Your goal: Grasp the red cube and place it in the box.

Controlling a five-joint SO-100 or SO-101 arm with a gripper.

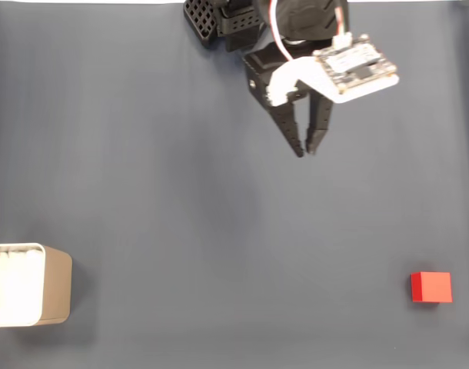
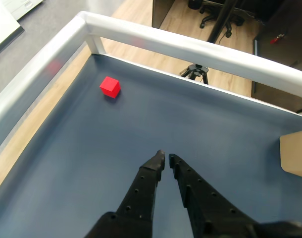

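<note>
Gripper: in the fixed view the black gripper [image 1: 306,149] hangs in the upper middle of the frame, fingertips pointing down-frame, drawn nearly together with nothing between them. In the wrist view the gripper [image 2: 165,157] reaches up from the bottom centre, tips almost touching.

Red cube: sits alone at the lower right of the fixed view [image 1: 431,287], well apart from the gripper; upper left in the wrist view [image 2: 110,87], near the rail corner.

Box: lower left edge of the fixed view [image 1: 56,283], beige side, white lining, partly cut off; a beige corner shows at the right edge of the wrist view [image 2: 295,153].

Table: dark blue-grey mat [image 1: 181,215], bordered by a white rail [image 2: 190,44].
</note>
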